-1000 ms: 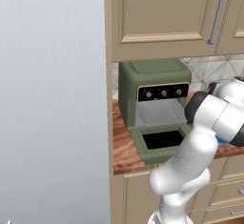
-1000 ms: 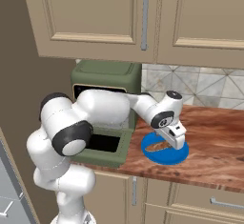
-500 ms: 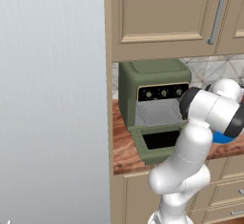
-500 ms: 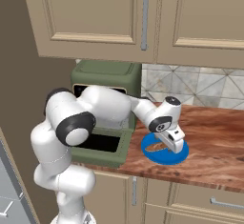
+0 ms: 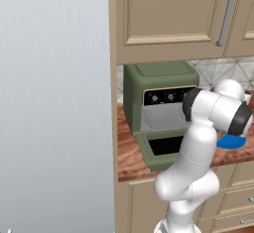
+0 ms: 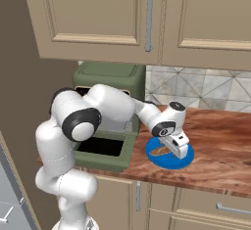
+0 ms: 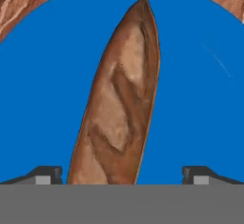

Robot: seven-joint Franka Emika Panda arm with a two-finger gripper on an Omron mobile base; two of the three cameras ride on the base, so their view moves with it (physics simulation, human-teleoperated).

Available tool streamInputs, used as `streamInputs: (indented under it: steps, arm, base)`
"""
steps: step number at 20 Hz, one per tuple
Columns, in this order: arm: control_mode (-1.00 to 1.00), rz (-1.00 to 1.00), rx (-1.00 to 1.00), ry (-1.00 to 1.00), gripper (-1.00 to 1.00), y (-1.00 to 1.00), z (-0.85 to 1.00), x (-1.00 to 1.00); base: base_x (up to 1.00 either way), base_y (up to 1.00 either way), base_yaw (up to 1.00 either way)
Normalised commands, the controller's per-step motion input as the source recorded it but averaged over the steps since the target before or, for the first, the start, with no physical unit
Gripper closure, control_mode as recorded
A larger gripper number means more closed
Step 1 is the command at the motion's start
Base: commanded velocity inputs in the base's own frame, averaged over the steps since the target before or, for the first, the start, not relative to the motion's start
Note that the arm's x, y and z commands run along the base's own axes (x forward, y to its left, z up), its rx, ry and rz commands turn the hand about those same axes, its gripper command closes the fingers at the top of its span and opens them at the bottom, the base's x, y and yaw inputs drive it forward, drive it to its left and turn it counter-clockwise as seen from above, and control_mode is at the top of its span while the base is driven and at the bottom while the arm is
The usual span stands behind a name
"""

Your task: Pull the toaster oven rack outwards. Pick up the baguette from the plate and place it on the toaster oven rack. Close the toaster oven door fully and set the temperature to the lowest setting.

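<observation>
The baguette (image 7: 121, 108) lies lengthwise on the blue plate (image 7: 200, 99), and my gripper (image 7: 121, 175) is open with one fingertip (image 7: 45, 173) on each side of it, close above the plate. From the right base view, the gripper (image 6: 177, 147) hangs low over the plate (image 6: 171, 161), with the baguette (image 6: 158, 150) partly showing beside it. The olive-green toaster oven (image 5: 158, 86) stands left of the plate (image 5: 232, 142). The toaster oven door (image 5: 161, 150) lies folded down flat. The grey toaster oven rack (image 5: 161, 118) shows in the open front above the door.
The wooden counter (image 6: 220, 141) runs on to the right of the plate. Beige wall cabinets (image 6: 147, 18) hang over the oven. A tall grey panel (image 5: 54, 103) stands left of the oven. My arm's elbow (image 6: 78, 121) is in front of the open door.
The gripper has come down closer over the plate and baguette, staying open. The forearm has shifted slightly in front of the oven.
</observation>
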Motion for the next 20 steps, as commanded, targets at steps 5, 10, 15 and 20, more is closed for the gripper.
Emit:
streamInputs:
  steps: [5, 10, 15, 20]
  arm:
    - [-1.00, 0.00, 0.00, -0.01, -1.00, 0.00, -0.16, 0.05]
    - [-1.00, 0.00, 0.00, -0.07, 1.00, 0.00, -0.14, 0.05]
    - [-1.00, 0.00, 0.00, -0.02, 1.00, 0.00, -0.01, 0.00]
    - [-1.00, 0.00, 0.00, -0.22, 1.00, 0.00, 0.70, -0.26]
  base:
    - [0.00, 0.00, 0.00]
    - [0.00, 0.00, 0.00]
    - [0.00, 0.00, 0.00]
    - [0.00, 0.00, 0.00]
